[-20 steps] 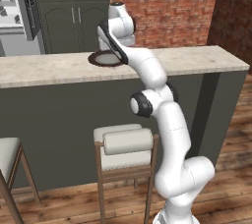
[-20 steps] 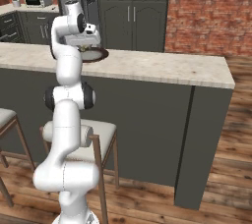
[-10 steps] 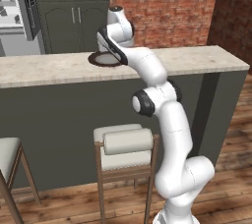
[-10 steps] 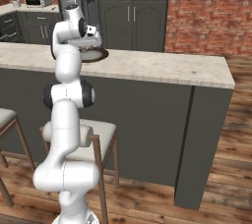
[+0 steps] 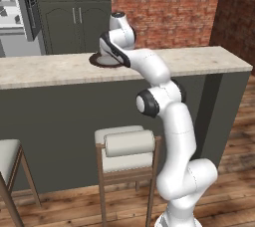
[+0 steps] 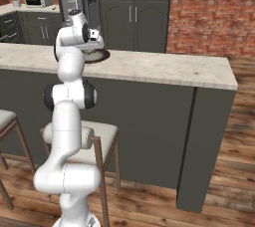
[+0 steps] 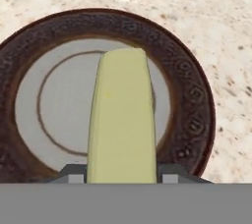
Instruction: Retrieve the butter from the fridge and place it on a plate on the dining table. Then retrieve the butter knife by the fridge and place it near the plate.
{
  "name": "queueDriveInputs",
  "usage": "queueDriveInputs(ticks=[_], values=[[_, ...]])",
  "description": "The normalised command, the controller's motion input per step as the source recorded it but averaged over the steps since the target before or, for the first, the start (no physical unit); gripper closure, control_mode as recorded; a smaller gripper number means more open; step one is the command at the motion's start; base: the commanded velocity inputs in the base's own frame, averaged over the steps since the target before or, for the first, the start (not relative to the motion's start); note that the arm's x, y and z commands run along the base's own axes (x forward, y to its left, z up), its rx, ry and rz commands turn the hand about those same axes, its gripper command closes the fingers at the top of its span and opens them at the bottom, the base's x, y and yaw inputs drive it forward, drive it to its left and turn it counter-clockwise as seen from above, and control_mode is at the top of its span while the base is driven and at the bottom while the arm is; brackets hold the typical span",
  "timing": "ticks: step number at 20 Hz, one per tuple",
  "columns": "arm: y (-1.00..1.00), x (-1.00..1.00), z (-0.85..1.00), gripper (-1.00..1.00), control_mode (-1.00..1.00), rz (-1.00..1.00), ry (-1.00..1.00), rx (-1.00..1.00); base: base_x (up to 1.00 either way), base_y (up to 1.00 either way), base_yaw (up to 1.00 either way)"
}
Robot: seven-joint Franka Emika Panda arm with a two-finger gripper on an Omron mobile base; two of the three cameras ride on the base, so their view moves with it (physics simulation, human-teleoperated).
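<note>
Beige speckled stone desk (image 5: 209, 59): my hand (image 7: 122, 175), part-closed on the pale yellow butter block (image 7: 122, 120), hovers over the brown-rimmed grey plate (image 7: 194, 120); next I should lower, then release.

Standing on wooden floor (image 5: 69, 206): two cushioned stools (image 5: 124, 150). Rising behind: brick wall (image 5: 164, 7), dark-grey cabinets (image 6: 134, 9). Sitting far left: toaster (image 6: 39, 0).

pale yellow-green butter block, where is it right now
In the hand view the pale yellow-green butter block sits between the gripper fingertips, directly over the grey centre of the round brown-rimmed plate, which rests on the beige speckled stone dining table.
</note>
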Motion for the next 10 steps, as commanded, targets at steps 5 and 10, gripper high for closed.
queueDriveInputs(ticks=[5, 10], values=[[0.01, 0.37, -0.01, 1.00, -1.00, 0.00, 0.02, 0.00, 0.00, 0.00, 0.00], [0.00, 0.21, 0.00, 1.00, -1.00, 0.00, 0.01, 0.00, 0.00, 0.00, 0.00]])
